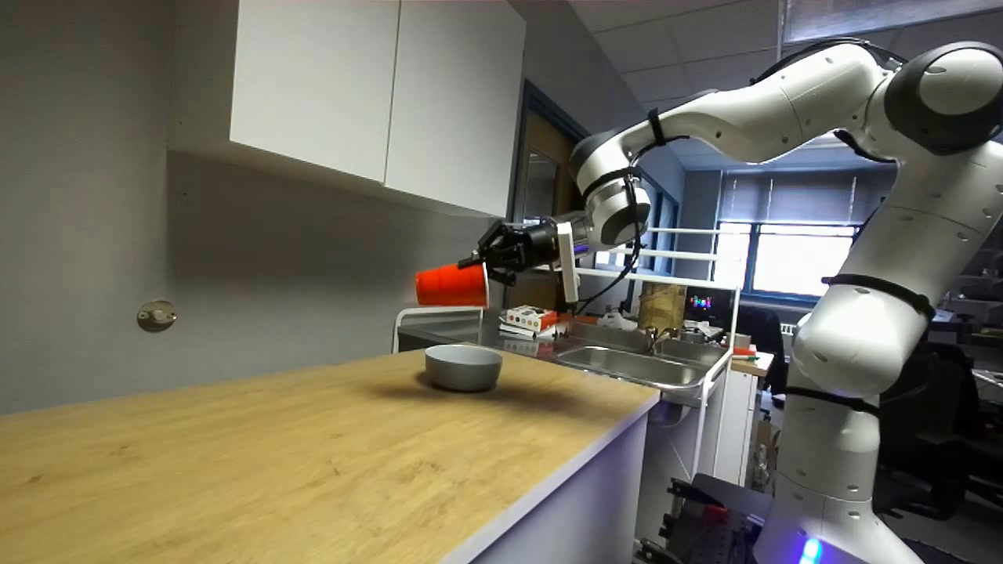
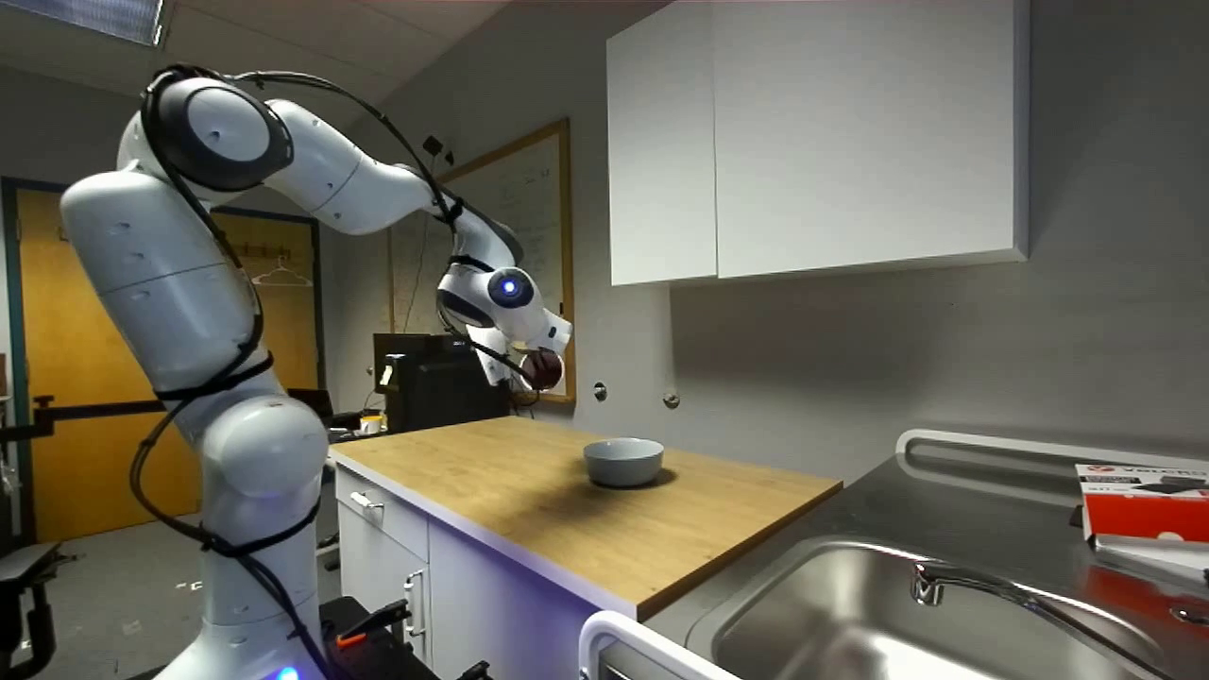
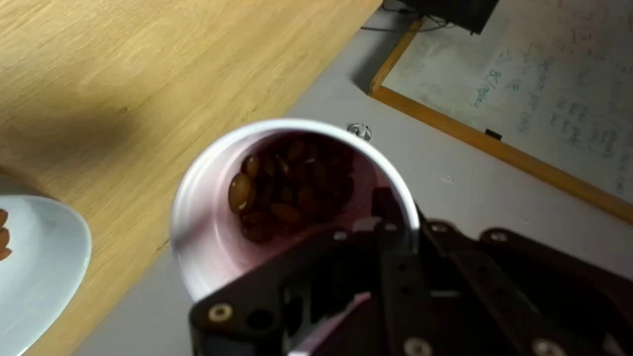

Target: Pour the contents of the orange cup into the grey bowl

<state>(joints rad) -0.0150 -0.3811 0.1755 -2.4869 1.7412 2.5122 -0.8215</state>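
Above a wooden bench beside a steel sink, a robot arm has its hand clamped on the rim of the orange cup, which lies on its side in midair, mouth facing back toward the arm. Higher than the grey bowl and off to one side of it, the cup holds a heap of brown, almond-like pieces. A few similar bits lie in the bowl, upright on the bench and only partly caught by the wrist view; whether they came from the cup, I cannot tell. The pour looks unfinished to me: the mouth, it seems, needs to come over the bowl, tip lower and empty.
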